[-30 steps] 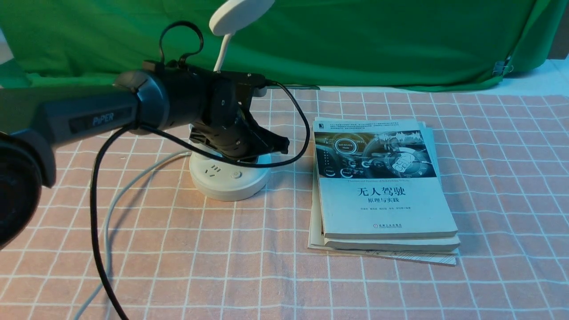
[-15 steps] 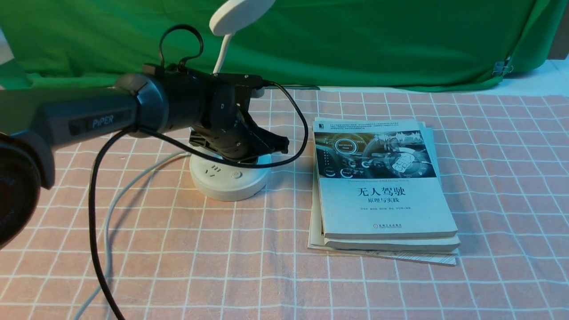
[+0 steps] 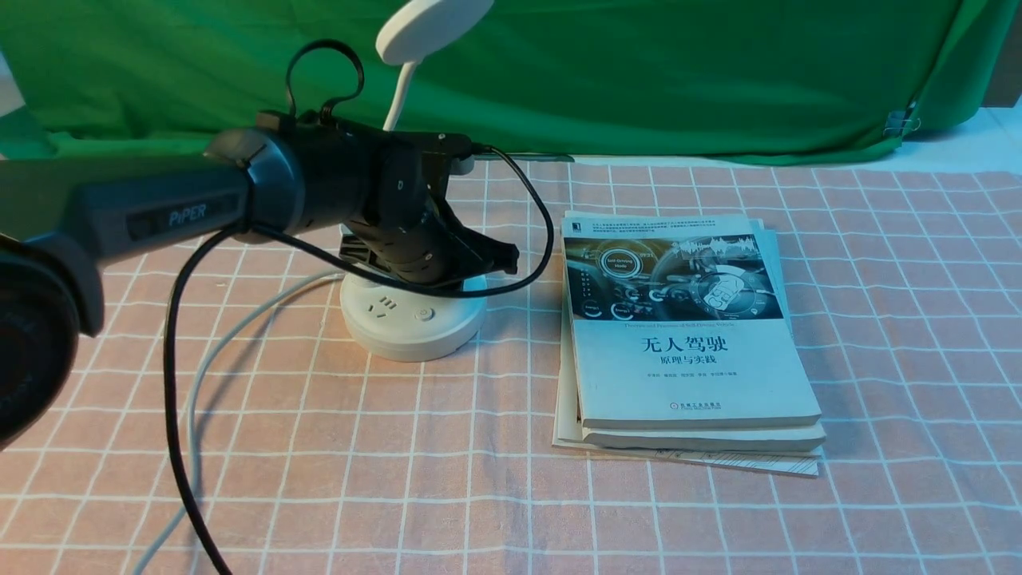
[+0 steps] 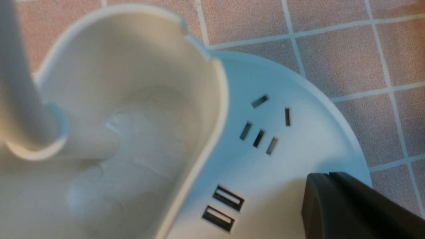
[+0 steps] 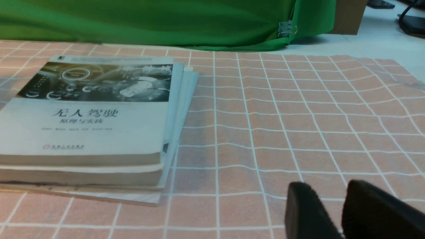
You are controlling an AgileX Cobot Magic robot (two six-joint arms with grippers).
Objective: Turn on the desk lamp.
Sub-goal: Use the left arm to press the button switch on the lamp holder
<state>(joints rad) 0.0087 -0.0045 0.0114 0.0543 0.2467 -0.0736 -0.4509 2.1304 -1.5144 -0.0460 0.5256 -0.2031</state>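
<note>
The white desk lamp stands at the left of the table, with its disc head [image 3: 431, 28] on a thin neck [image 3: 397, 100] and a round base [image 3: 411, 323]. A round button [image 3: 424, 314] and a socket face me on the base. My left gripper [image 3: 511, 257] is shut and empty, hovering just over the right side of the base. In the left wrist view its joined fingertips [image 4: 328, 176] sit above the base rim [image 4: 308, 132], beside the oval cup holder [image 4: 132, 99] and the USB ports [image 4: 222, 209]. My right gripper [image 5: 327, 194] hangs low over the cloth, its fingers slightly apart and empty.
A stack of books [image 3: 687, 335] lies right of the lamp on the pink checked cloth [image 3: 918, 319]. The lamp's grey cord [image 3: 200, 383] and my arm's black cable [image 3: 172, 383] trail at the front left. A green backdrop [image 3: 679, 72] closes off the far side.
The left arm has barely shifted; its gripper stays shut over the lamp base. Nothing else has moved.
</note>
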